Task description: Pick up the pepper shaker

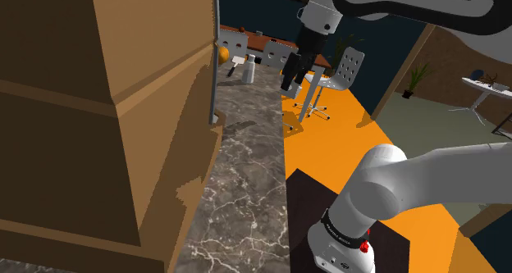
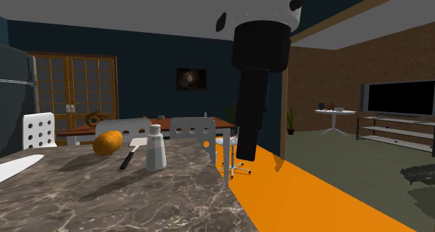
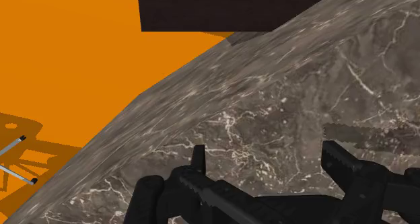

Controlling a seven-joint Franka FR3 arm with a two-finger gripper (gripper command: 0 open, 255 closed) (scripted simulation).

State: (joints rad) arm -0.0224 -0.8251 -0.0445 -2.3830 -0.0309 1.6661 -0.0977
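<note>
Your gripper [image 3: 264, 153] is wide open and holds nothing: in the wrist view the two black fingers [image 3: 198, 161] stand well apart with only the veined marble counter [image 3: 323, 88] showing between them. You are hanging above the counter close to its edge, where the stone drops away to the orange floor [image 3: 67, 61], and the dark stand [image 3: 229, 7] sits beyond that edge. The pepper shaker [image 1: 249, 70] is a pale grey-white piece standing upright on the counter towards its far end in the shoulder view, and your gripper [image 1: 288, 83] is off to that view's right of it, clearly apart and not touching. From the second exterior view the shaker [image 2: 155, 148] stands on the marble [image 2: 104, 196] with an orange fruit [image 2: 107, 143] near it on that view's left, and what looks like a dark-handled knife [image 2: 128, 157] lies between the two, just beside the shaker. Your gripper [image 2: 245, 152] hangs to that view's right of the shaker, about over the counter's edge. A tall brown cabinet [image 1: 90, 107] stands along the shoulder view's left, and white chairs [image 1: 349, 68] stand on the floor past the counter.
</note>
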